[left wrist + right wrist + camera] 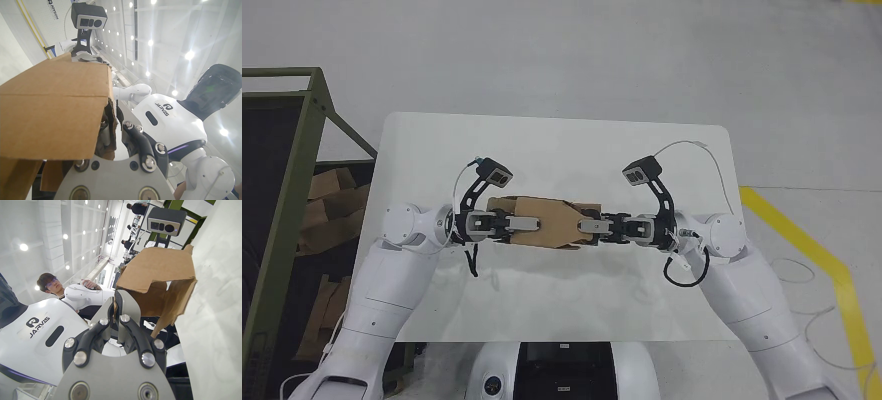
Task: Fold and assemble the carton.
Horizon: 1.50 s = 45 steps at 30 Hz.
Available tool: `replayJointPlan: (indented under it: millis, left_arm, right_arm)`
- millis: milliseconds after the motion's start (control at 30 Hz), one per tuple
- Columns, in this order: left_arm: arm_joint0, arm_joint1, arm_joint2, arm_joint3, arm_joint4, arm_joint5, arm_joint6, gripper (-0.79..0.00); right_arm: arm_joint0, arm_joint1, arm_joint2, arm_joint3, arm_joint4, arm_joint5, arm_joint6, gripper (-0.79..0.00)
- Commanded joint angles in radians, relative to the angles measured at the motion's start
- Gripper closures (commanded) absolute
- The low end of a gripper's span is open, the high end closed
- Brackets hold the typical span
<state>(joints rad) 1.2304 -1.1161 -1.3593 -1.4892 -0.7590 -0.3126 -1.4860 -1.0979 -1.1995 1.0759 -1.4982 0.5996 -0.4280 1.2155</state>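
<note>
Carton (547,222) brown, partly opened into tube, end flaps loose, held over middle of table (662,300) between both arms. Left gripper (504,224) still closing on cardboard wall at carton's left end. Right gripper (592,227) pinching edge at right end, fingers (130,306) tight on cardboard. Carton clear of table. Flat cardboard pieces (337,200) in green rack (290,200) off table's left side
</note>
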Motion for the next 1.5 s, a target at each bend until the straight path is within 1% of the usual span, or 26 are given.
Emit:
replayJointPlan:
  millis: [0,167,200,233,267,300,333,367,400,467,700,867,933,1267,1300,1467]
  left_arm:
    - [0.001,0.001,0.0,0.0,0.001,0.0,0.004,-0.077]
    - [0.003,0.003,-0.001,-0.002,0.007,-0.003,0.016,-0.018]
    - [0.003,0.004,-0.002,-0.003,0.008,-0.005,0.02,0.0]
    - [0.004,0.004,-0.003,-0.002,0.007,-0.005,0.026,0.0]
    - [0.004,0.004,-0.005,-0.001,0.007,-0.006,0.033,0.0]
    - [0.005,0.005,-0.005,-0.002,0.005,-0.006,0.038,0.0]
    - [0.005,0.005,-0.006,-0.001,0.004,-0.006,0.044,0.0]
    - [0.006,0.005,-0.007,-0.001,0.005,-0.006,0.049,0.0]
    - [0.006,0.006,-0.008,-0.001,0.006,-0.006,0.053,0.0]
    - [0.008,0.006,-0.011,0.0,0.008,-0.006,0.069,0.0]
    - [0.01,0.01,-0.021,0.003,0.009,0.007,0.103,0.0]
    - [0.009,0.013,-0.021,0.005,0.032,0.042,0.125,0.0]
    - [0.011,0.014,-0.02,0.0,0.036,0.047,0.139,0.0]
    - [0.011,0.014,-0.02,0.0,0.036,0.047,0.139,0.0]
    - [0.015,0.013,-0.018,-0.009,0.04,0.051,0.156,0.0]
    - [0.026,0.014,-0.012,-0.031,0.055,0.053,0.186,0.0]
  right_arm:
    - [0.0,0.0,-0.001,-0.001,-0.001,0.002,0.001,0.0]
    - [0.001,0.001,-0.002,-0.003,-0.002,0.001,0.005,0.0]
    - [0.0,0.001,-0.002,-0.003,-0.004,0.001,0.005,-0.049]
    - [0.0,0.002,-0.001,-0.003,-0.004,0.001,0.004,-0.209]
    - [-0.001,0.002,0.0,-0.005,-0.006,-0.002,0.005,-0.311]
    - [-0.002,0.003,0.001,-0.007,-0.007,-0.004,0.006,-0.363]
    - [-0.003,0.003,0.003,-0.009,-0.008,-0.006,0.006,-0.474]
    - [-0.004,0.004,0.006,-0.011,-0.01,-0.009,0.006,-0.671]
    - [-0.006,0.005,0.01,-0.013,-0.011,-0.014,0.004,-0.773]
    - [-0.01,0.008,0.024,-0.017,-0.028,-0.03,-0.008,-0.785]
    - [-0.067,0.023,0.098,-0.103,-0.109,-0.162,-0.059,-0.785]
    - [-0.122,0.03,0.155,-0.164,-0.154,-0.261,-0.151,-0.785]
    - [-0.139,0.032,0.173,-0.177,-0.181,-0.262,-0.189,-0.785]
    - [-0.139,0.032,0.173,-0.177,-0.181,-0.262,-0.189,-0.785]
    - [-0.139,0.032,0.173,-0.177,-0.181,-0.262,-0.189,-0.785]
    - [-0.145,0.031,0.142,-0.19,-0.196,-0.212,-0.205,-0.785]
